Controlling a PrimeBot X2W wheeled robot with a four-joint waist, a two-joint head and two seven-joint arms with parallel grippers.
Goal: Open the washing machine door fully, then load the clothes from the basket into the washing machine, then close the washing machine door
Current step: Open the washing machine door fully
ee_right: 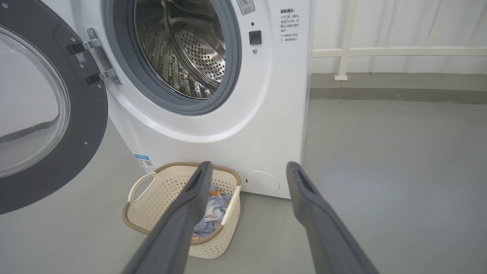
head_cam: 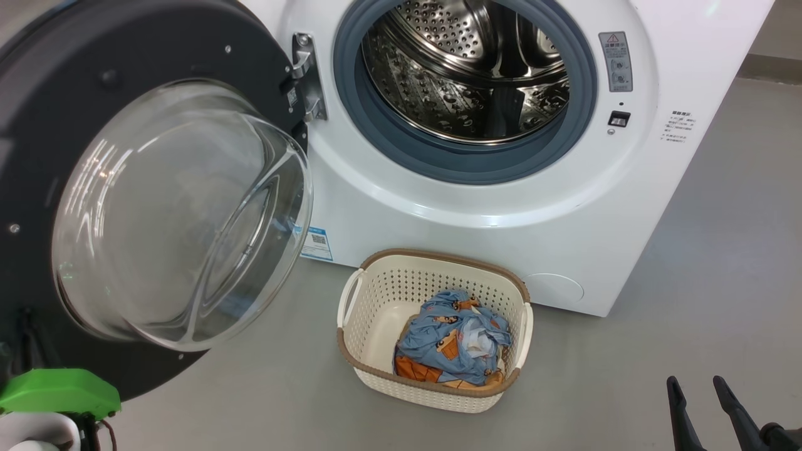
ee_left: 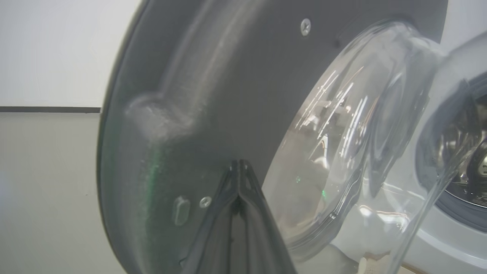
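Gently, we push the door wide.
Our left gripper, fingers pinched together, should press its grey face, off the glass; right gripper hangs spread, empty.

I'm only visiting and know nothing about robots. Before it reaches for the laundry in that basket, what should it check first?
1. Door out of the way: ok. The door stands wide open on the left.
2. Opening unblocked: ok. The steel drum is in plain view.
3. Laundry in place: ok. The clothes lie bundled in the basket on the floor below the opening.
4. Right gripper ready: ok. Its fingers are apart and hold nothing.
5. Left gripper free of the door: cannot tell. It is shut, with its tips close to the door's inner face; whether they touch is unclear.
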